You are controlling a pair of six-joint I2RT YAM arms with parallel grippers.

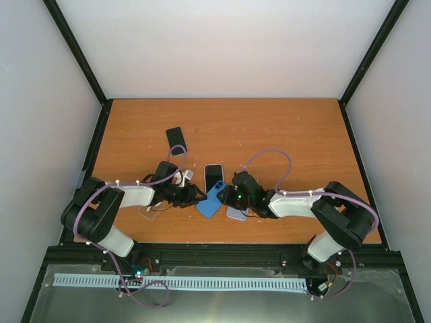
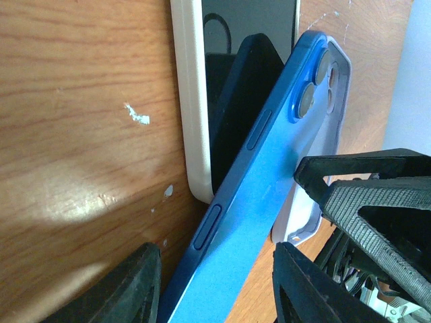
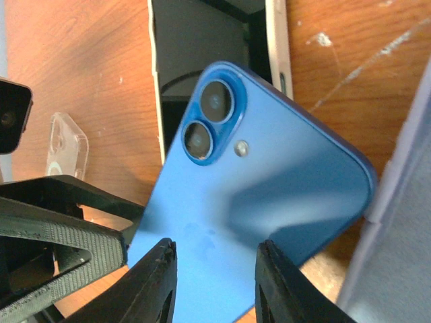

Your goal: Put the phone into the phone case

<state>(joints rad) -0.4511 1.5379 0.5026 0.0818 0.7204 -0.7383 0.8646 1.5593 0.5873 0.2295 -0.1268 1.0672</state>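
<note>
A blue phone (image 1: 211, 199) is tilted, back side up, its camera end raised over a white phone (image 1: 213, 173). My left gripper (image 1: 194, 195) is part open, its fingers on either side of one long edge of the blue phone (image 2: 269, 182); it also shows in its wrist view (image 2: 215, 269). My right gripper (image 1: 227, 195) is open, its two fingers spread over the phone's blue back (image 3: 269, 188), as its wrist view (image 3: 215, 259) shows. A pale lavender phone case (image 1: 237, 214) lies under the phone's far edge (image 2: 316, 202); its side shows in the right wrist view (image 3: 404, 202).
A black phone (image 1: 176, 140) lies further back on the wooden table (image 1: 283, 134). A clear case (image 3: 67, 145) lies left of the white phone (image 3: 202, 60). It sits under the left arm.
</note>
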